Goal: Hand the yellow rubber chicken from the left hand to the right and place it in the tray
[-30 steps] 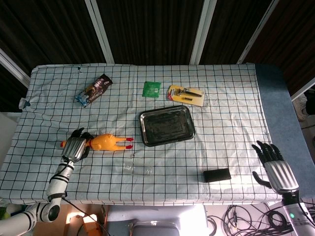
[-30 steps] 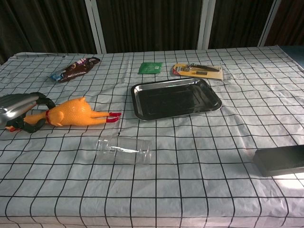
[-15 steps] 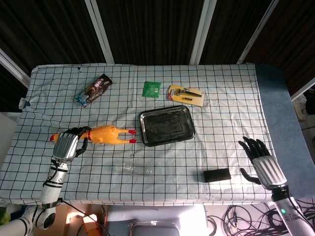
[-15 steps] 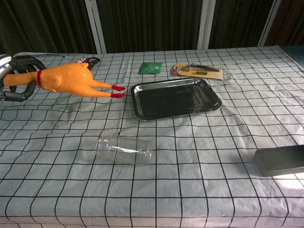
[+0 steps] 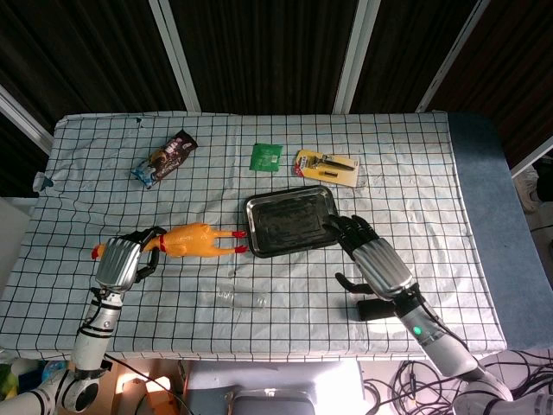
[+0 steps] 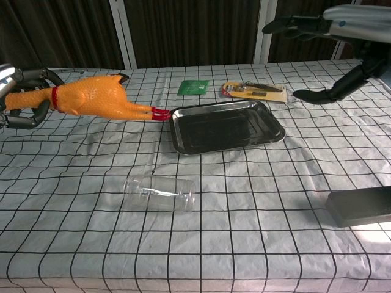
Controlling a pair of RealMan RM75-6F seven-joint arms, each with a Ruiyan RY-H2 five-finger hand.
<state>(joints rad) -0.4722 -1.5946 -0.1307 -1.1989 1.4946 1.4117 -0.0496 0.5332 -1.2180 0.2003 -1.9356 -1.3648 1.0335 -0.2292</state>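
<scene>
My left hand [image 5: 121, 260] [image 6: 19, 97] grips the yellow rubber chicken [image 5: 192, 238] [image 6: 91, 99] by its neck and head end, above the table at the left. Its red feet point right, close to the left rim of the dark metal tray [image 5: 292, 221] [image 6: 225, 126]. The right hand [image 5: 370, 255] [image 6: 333, 24] hovers open, fingers spread, above the tray's right side. It holds nothing and stays apart from the chicken.
A clear plastic jar [image 5: 241, 297] [image 6: 159, 192] lies on its side in front of the chicken. A black box [image 5: 378, 309] [image 6: 360, 206] sits at the front right. A snack wrapper [image 5: 166, 158], green packet [image 5: 266, 156] and yellow carded tool [image 5: 327, 167] lie along the back.
The left hand lifted the chicken off the table and carried it right toward the tray. The right hand swept in from the table's right edge to above the tray's right side.
</scene>
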